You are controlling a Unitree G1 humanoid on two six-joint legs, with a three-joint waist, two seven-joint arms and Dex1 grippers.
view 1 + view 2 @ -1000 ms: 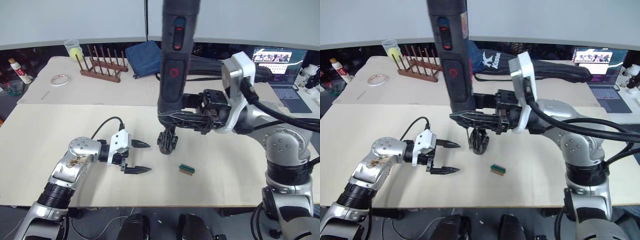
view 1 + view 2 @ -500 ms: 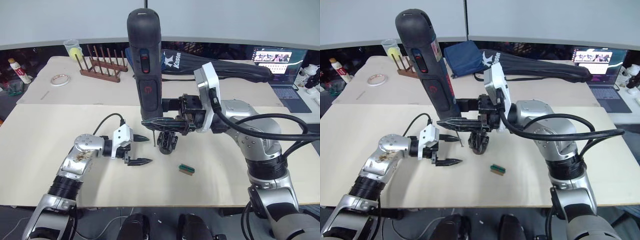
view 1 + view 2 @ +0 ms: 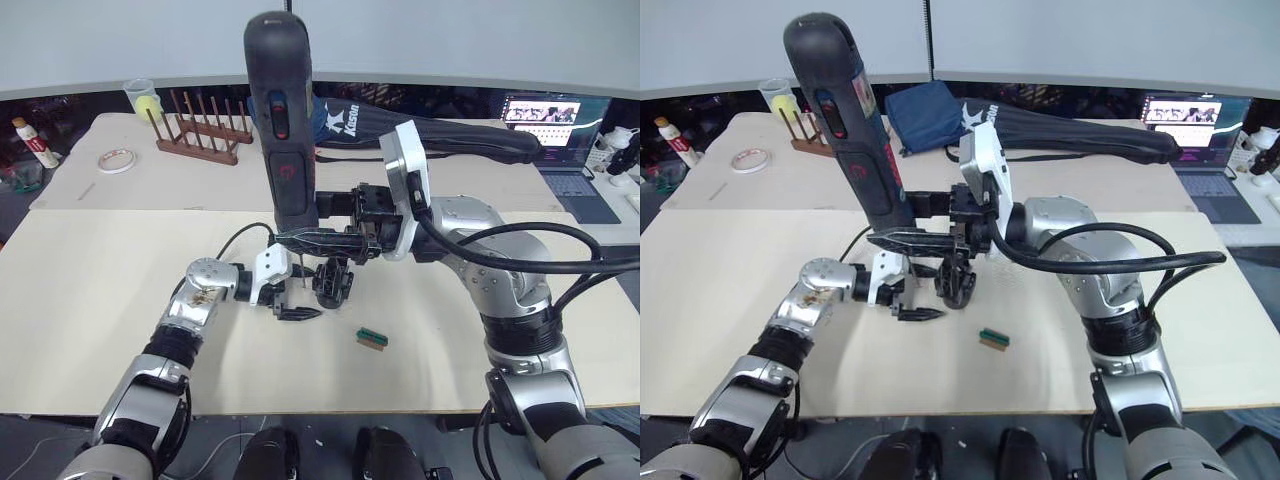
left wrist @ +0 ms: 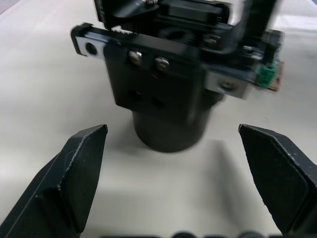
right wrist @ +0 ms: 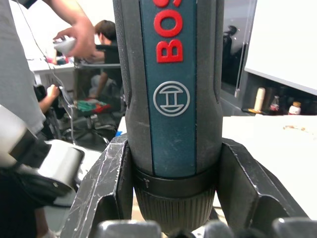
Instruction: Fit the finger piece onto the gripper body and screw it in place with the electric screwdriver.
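Desk (image 3: 90, 300) space at nine o'clock is lying bare. Moving rightward, the left pincer (image 3: 288, 296) has come in from a second ago and is now sitting just beside the gripper body (image 3: 333, 283), at its nine o'clock, fingers spread wide and holding nothing. Above it, the right pincer (image 3: 325, 241) is clamping the electric screwdriver (image 3: 279, 130) upright, and has carried it in from further right; its bit is hanging between the left pincer and the body. Bracing for screwing seems to be starting. At four o'clock of the body a green block (image 3: 373, 339) is lying. Whether the finger piece is already fitted is hard to make out.
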